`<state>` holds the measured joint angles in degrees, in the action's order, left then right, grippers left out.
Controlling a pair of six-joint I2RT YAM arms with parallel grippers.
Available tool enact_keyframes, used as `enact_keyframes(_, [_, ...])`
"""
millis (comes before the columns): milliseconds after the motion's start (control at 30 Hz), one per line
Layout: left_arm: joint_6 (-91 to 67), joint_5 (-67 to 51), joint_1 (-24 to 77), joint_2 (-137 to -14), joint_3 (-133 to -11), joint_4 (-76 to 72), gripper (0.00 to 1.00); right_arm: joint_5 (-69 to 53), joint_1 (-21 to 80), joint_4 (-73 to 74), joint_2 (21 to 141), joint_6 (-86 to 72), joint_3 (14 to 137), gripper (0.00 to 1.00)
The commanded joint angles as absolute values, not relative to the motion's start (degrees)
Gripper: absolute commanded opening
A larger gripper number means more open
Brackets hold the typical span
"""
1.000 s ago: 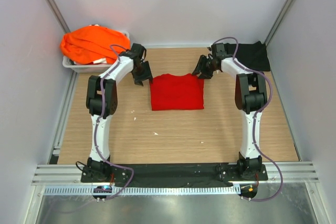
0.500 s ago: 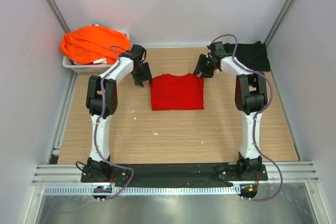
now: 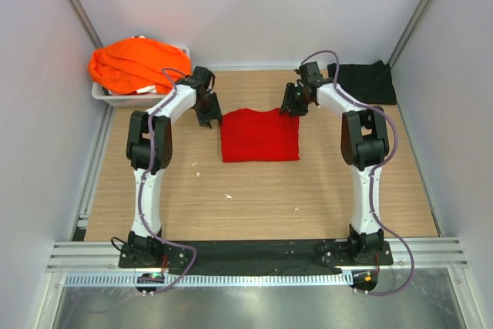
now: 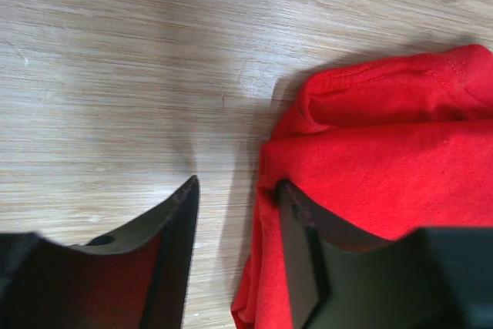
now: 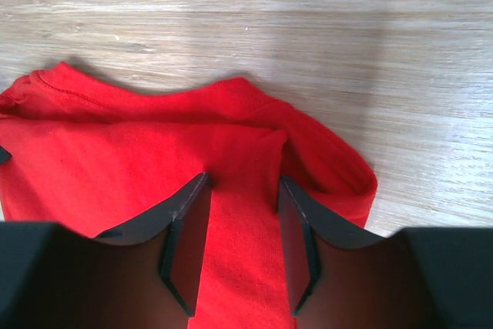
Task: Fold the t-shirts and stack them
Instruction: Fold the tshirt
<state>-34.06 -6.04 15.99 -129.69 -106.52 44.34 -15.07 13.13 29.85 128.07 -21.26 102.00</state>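
Observation:
The red t-shirt (image 3: pixel 259 135) lies folded into a flat rectangle at the middle of the table. My left gripper (image 3: pixel 209 115) is at its far left corner and is open. In the left wrist view (image 4: pixel 235 190) one finger is over bare wood, the other rests against the red cloth's (image 4: pixel 385 159) edge. My right gripper (image 3: pixel 290 105) is at the far right corner, open. In the right wrist view (image 5: pixel 243 182) both fingers stand over the red cloth (image 5: pixel 123 159), gripping nothing. The black t-shirt (image 3: pixel 363 82) lies folded at the back right. Orange t-shirts (image 3: pixel 137 62) are heaped at the back left.
The orange heap sits in a grey plastic tray (image 3: pixel 115 98) against the left wall. White walls close the table on three sides. Bare wooden table (image 3: pixel 254 198) runs from the red shirt to the arm bases.
My right gripper has shifted slightly left and back along the red shirt's far edge. The left gripper and the shirts have hardly moved.

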Motion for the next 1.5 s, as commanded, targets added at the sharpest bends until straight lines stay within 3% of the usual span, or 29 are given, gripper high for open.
enact_keyframes(0, [-33.8,-6.2,15.6,-129.0,-106.2,42.8,0.44,-14.6,13.4,30.3,125.0,-20.7,103.4,0.45])
enact_keyframes(67, [-33.8,-6.3,15.6,-129.1,-106.3,42.5,0.4,-14.8,13.5,30.1,125.3,-20.7,103.3,0.36])
enact_keyframes(233, [-33.8,-6.9,15.6,-129.3,-106.9,42.5,0.12,-15.3,13.5,29.7,125.2,-20.9,103.1,0.12])
enact_keyframes(333, [-33.9,-7.6,15.6,-128.9,-107.3,42.4,0.05,-16.1,13.5,29.4,124.4,-21.4,102.8,0.02])
enact_keyframes(467, [-33.8,-8.2,15.7,-127.8,-107.9,42.3,0.0,-17.0,13.5,28.7,122.0,-22.5,101.7,0.01])
enact_keyframes(967, [-32.2,-11.6,17.3,-124.5,-110.9,41.6,0.0,-15.3,13.7,26.0,108.2,-25.0,90.8,0.01])
enact_keyframes(1467, [-30.1,-12.4,19.2,-126.2,-117.9,42.4,0.0,-11.6,12.7,24.2,104.2,-26.1,84.1,0.01])
